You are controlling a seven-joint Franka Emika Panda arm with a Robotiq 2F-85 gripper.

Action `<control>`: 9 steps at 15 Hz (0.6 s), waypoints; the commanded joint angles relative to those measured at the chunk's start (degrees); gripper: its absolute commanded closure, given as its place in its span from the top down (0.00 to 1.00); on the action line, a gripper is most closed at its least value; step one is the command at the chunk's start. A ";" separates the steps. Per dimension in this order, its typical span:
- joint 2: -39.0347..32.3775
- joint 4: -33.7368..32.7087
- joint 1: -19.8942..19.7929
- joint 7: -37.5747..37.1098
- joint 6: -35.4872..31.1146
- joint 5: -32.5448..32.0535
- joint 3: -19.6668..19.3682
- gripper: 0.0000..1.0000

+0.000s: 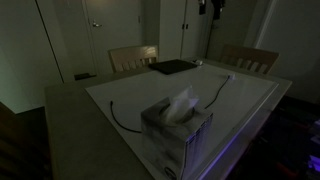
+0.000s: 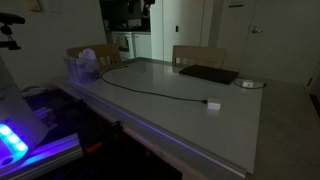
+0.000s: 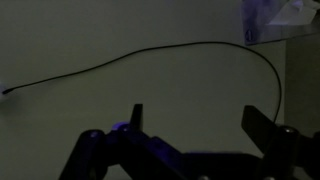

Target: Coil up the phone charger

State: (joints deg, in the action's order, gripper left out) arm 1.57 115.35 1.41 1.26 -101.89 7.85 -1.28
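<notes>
The phone charger [image 2: 150, 89] lies uncoiled in a long, loose curve across the table [image 2: 200, 135], with one end near the tissue box [image 1: 175, 128]. The gripper [image 3: 193, 118] hangs above the cable, jaws spread wide and holding nothing. It appears placed to line up a first grasp.

A table [image 1: 250, 100] is seen in both exterior views, with a chair [image 2: 198, 55] drawn up at its far side. A tissue box [image 1: 176, 128] is set near one end of the table, and a flat pad [image 2: 208, 74] is laid on the tabletop just before the chair. The phone charger [image 2: 160, 92] is stretched out across the tabletop. Its cable [image 3: 180, 47] is curved round beside the tissue box, and its plug block [image 2: 213, 103] is laid well apart from the box, near the pad but not touching it.
</notes>
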 commanded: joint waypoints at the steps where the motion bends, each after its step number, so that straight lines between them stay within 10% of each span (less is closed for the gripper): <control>1: -3.55 -1.68 -1.70 -6.21 -3.45 -1.84 -0.53 1.00; 9: -5.80 2.50 -4.18 -20.11 -11.33 -2.40 -3.51 1.00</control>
State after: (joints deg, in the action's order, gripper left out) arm -3.72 116.25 -1.55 -16.45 -111.13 4.68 -4.31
